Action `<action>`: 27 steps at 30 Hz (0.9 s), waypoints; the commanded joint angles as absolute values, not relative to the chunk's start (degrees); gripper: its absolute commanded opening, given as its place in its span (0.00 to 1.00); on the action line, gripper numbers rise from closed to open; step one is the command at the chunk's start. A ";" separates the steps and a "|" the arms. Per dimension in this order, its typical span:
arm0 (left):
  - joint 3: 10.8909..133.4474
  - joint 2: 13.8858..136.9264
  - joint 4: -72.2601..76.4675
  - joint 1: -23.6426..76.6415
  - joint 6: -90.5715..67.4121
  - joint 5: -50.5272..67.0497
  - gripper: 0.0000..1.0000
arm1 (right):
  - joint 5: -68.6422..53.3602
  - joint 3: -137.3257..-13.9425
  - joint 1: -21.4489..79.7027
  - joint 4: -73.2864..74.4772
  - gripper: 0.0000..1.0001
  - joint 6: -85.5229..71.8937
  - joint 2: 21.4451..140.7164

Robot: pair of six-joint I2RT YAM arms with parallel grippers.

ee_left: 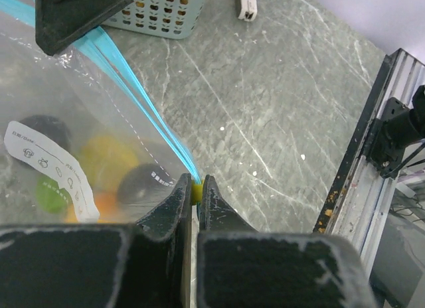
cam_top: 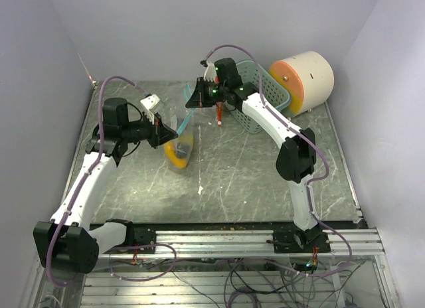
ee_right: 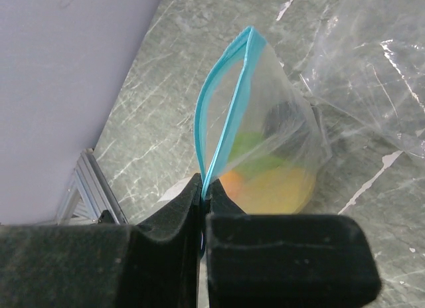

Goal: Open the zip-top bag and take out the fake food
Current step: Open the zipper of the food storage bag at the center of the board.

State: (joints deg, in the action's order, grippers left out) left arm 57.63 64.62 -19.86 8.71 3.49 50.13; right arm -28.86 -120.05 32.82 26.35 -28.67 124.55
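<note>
A clear zip-top bag (cam_top: 180,139) with a blue zip strip hangs stretched between my two grippers above the table. The fake food (cam_top: 179,153) lies in its bottom: yellow, orange, green and dark pieces, which also show in the left wrist view (ee_left: 99,162) and the right wrist view (ee_right: 275,182). My left gripper (ee_left: 196,190) is shut on the yellow slider (ee_left: 196,191) at one end of the zip. My right gripper (ee_right: 204,188) is shut on the blue zip strip (ee_right: 229,115) partway along. The strip's two sides bow apart near the right gripper.
A teal basket (cam_top: 259,89) stands at the back behind the right gripper, with a cream cylinder with an orange face (cam_top: 305,79) to its right. A crumpled clear plastic sheet (ee_right: 372,62) lies beside the bag. A small white scrap (cam_top: 200,188) lies mid-table.
</note>
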 commanded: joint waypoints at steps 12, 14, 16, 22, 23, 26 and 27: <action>57.42 60.68 -24.99 8.35 1.23 52.81 0.07 | -25.43 -120.00 26.48 19.40 0.22 -28.34 124.78; 57.87 62.21 -24.68 8.35 1.15 53.31 0.07 | -25.70 -117.79 26.61 17.36 0.38 -29.04 122.77; 58.13 63.67 -24.54 8.35 1.46 53.86 0.07 | -25.77 -116.85 26.70 16.80 0.44 -29.34 121.47; 57.05 66.06 -22.23 8.35 1.54 53.89 0.07 | -23.49 -114.61 26.81 16.87 0.45 -29.62 118.65; 56.72 66.09 -21.55 8.35 1.16 53.95 0.07 | -23.28 -114.46 26.81 17.06 0.45 -29.60 118.50; 55.83 65.87 -19.81 8.35 0.05 53.67 0.07 | -22.96 -114.60 26.77 17.76 0.45 -29.45 118.44; 55.65 65.79 -19.76 8.36 0.13 53.43 0.07 | -23.00 -114.56 26.76 17.95 0.45 -29.57 118.37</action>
State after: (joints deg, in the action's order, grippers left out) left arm 56.80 66.06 -22.76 8.45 1.26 52.25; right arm -24.51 -115.04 26.52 18.98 -29.61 120.31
